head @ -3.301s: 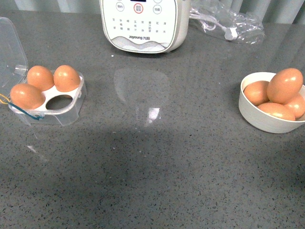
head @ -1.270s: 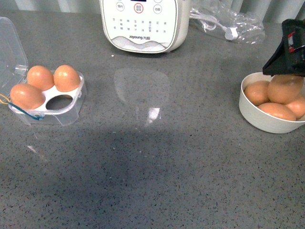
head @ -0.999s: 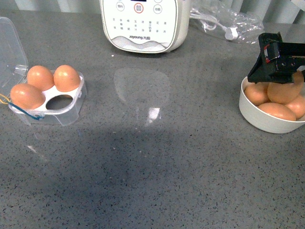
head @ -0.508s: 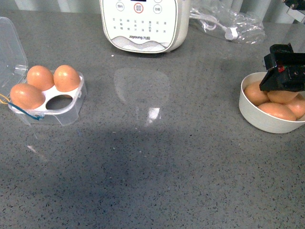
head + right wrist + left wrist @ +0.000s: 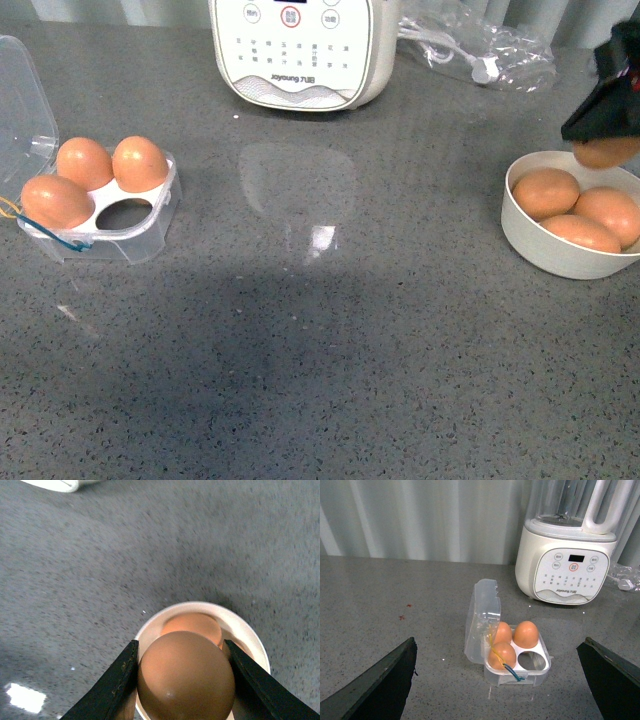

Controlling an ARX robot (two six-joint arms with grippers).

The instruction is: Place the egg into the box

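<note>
Lifted egg (image 5: 186,677) out of bowl (image 5: 522,240) with right jaws clenched around it; kept left jaws spread, empty. Left only carrying to box (image 5: 140,240), vacant hole (image 5: 125,213).

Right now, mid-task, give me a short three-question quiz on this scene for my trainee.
1. True or false: the right fingers grip an egg above the white bowl.
2. How many eggs sit in the clear egg carton?
3. The carton's empty hole is: A) next to the lid; B) away from the lid, nearer the robot; C) absent.
Key: 1 true; 2 three; 3 B.
</note>
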